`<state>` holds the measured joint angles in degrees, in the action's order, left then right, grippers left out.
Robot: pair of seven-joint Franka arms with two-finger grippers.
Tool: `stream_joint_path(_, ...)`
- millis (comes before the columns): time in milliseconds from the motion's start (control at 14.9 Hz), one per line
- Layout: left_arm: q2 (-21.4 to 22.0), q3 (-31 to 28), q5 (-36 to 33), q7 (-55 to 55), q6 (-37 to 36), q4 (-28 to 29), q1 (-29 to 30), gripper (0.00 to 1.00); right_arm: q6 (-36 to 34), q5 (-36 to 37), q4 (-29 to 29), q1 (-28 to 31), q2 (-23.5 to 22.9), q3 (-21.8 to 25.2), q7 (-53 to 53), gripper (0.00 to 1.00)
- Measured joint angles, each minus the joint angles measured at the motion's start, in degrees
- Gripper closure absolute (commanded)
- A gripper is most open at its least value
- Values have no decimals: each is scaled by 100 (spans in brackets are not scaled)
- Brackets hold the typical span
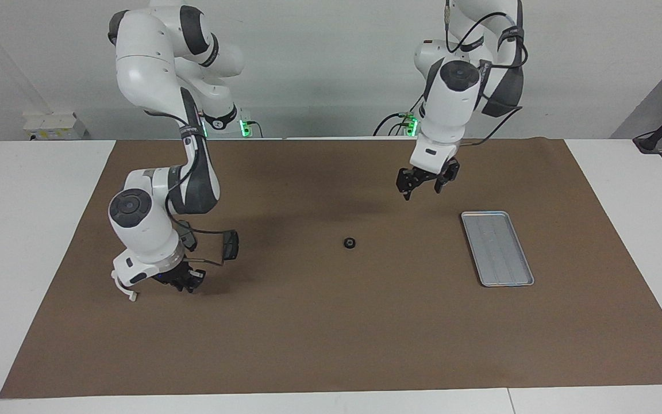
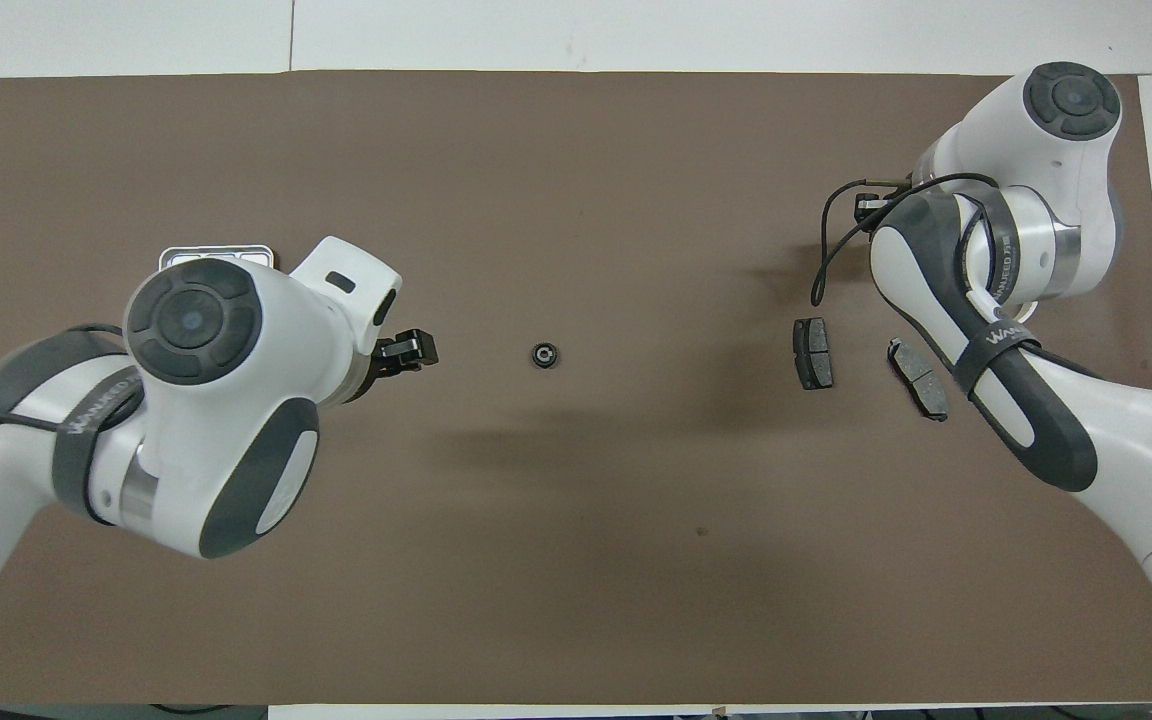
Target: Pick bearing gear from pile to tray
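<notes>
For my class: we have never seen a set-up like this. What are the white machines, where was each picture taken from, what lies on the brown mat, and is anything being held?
The white machines are two robot arms, each ending in a two-finger gripper. One picture looks at them from across the table, the other looks down from above their own end.

On the brown mat lie a small black bearing gear near the middle, a flat silver tray toward the left arm's end, and two dark brake pads toward the right arm's end.

The left gripper hangs open in the air over bare mat between gear and tray, holding nothing. The right gripper is low by the brake pads and shut; what it grips, if anything, cannot be seen. The tray looks empty.
</notes>
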<state>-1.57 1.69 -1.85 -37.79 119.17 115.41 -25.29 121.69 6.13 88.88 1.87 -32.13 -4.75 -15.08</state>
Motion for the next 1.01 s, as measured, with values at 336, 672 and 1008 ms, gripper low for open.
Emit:
stream_joint_path(336,-660,-3,-8,-764,739,-38,-497,7,-3,0,0,0,1,0,3,100)
stream_joint_path(672,-1573,-9,-13,-1315,990,-627,-943,7,-3,0,0,0,1,0,6,100)
stream_joint_path(1008,-2052,-15,-26,-1365,1059,-1112,-1051,7,-4,0,0,0,1,0,29,100)
